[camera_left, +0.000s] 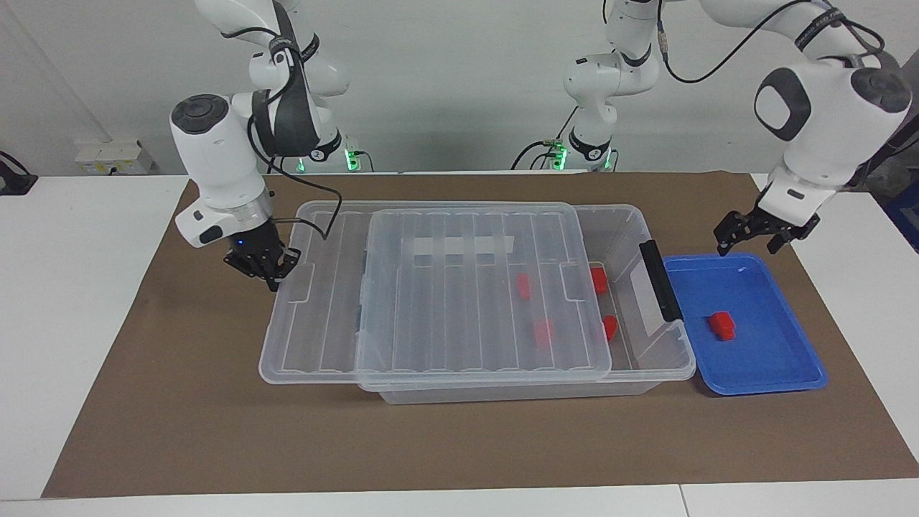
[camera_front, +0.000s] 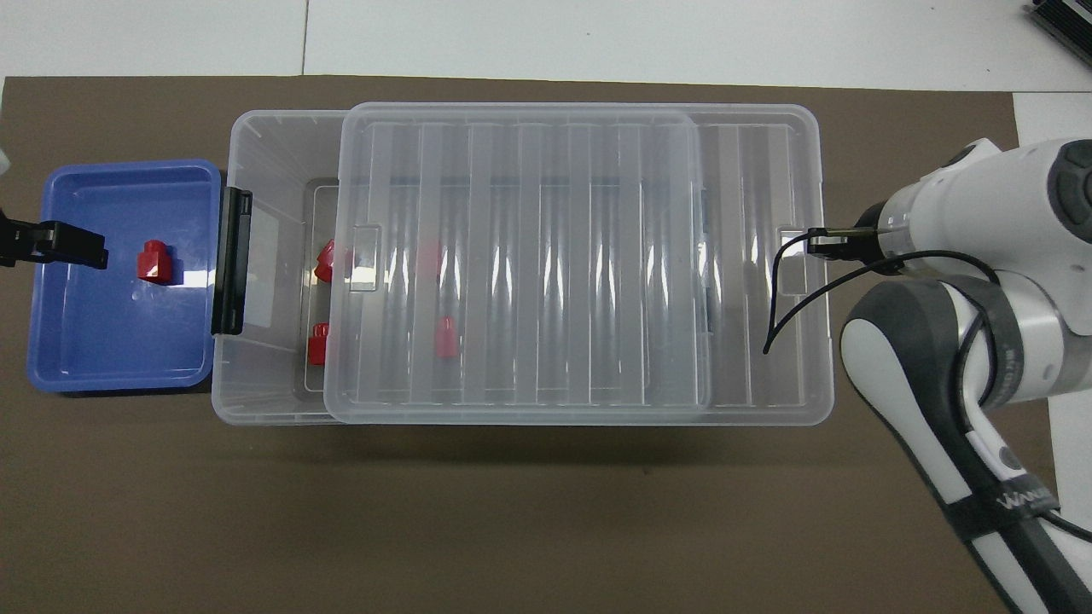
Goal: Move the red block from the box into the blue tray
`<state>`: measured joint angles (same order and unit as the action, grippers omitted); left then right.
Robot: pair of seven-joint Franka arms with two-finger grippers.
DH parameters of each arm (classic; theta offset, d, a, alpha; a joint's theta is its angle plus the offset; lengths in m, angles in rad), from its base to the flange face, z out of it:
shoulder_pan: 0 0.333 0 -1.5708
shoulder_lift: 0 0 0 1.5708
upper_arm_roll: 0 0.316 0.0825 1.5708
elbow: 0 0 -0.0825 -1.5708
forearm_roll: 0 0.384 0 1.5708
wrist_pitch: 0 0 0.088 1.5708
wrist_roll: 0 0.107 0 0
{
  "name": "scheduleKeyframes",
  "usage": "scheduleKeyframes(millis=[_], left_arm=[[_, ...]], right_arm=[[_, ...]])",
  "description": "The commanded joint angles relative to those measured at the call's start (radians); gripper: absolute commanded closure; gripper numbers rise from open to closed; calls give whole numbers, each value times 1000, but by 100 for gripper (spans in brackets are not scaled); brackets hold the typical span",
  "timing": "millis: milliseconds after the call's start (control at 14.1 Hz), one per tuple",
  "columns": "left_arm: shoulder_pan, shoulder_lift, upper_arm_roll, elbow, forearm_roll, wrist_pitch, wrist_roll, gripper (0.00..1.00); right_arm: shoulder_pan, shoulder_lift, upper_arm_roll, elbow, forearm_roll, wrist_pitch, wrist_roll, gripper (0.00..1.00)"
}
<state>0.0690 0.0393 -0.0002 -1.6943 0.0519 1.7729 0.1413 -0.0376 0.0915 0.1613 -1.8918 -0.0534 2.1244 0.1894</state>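
Note:
The box is a clear bin. Its ribbed lid is slid toward the right arm's end, so the box is open at the left arm's end by the black handle. Several red blocks lie in the box, two in the open part and two under the lid. One red block lies in the blue tray. My left gripper is open and empty over the tray's rim. My right gripper is at the lid's end edge.
The box and tray stand side by side on a brown mat on a white table. The tray touches the box's handle end. The right arm's wrist and cable hang over the lid's end.

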Motion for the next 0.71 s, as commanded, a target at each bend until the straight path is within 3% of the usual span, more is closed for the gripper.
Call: scheduleKeyframes(millis=[0, 283, 354, 636], left_arm=[[-20, -67, 5, -41, -6, -21, -5, 0], [-24, -76, -1, -47, -6, -32, -8, 0], [-67, -75, -6, -45, -6, -38, -23, 0], [-87, -85, -1, -54, -6, -41, -143, 0]], right_arm=[[48, 0, 3, -10, 18, 20, -24, 100], [113, 0, 3, -10, 18, 20, -24, 100], [123, 2, 4, -9, 18, 25, -16, 100], [166, 5, 4, -10, 24, 49, -15, 100]])
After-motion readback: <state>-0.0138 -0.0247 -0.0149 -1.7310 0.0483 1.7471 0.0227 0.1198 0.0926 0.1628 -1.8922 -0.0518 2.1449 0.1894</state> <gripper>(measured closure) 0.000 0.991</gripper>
